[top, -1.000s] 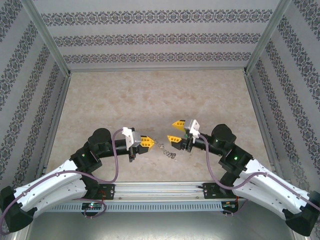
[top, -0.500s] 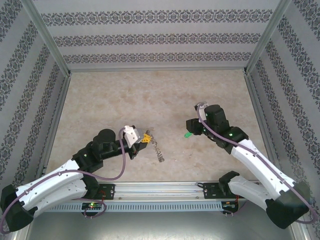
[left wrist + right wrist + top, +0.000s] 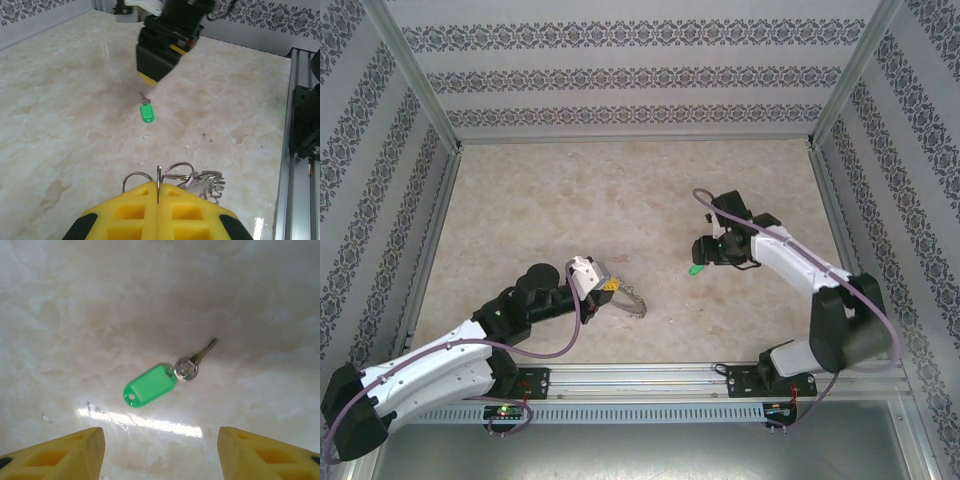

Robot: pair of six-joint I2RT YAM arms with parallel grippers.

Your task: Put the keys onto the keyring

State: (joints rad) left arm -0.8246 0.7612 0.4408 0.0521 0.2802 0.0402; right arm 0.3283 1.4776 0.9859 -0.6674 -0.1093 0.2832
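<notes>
Green-tagged key [image 3: 167, 376] flat on table [image 3: 75, 300]

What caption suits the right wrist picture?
Open yellow right gripper poised over a small metal key with green plastic tag.

A beige, marble-veined table [image 3: 570, 200] lies in the middle. Wallpaper with grey ornamental bands covers the back wall [image 3: 640, 80] at 12 o'clock and the side walls [image 3: 370, 180] at 9 and 3 o'clock. A metal rail [image 3: 640, 378] runs along 6 o'clock. A white glare [image 3: 140, 421] streaks the glossy tabletop.
</notes>
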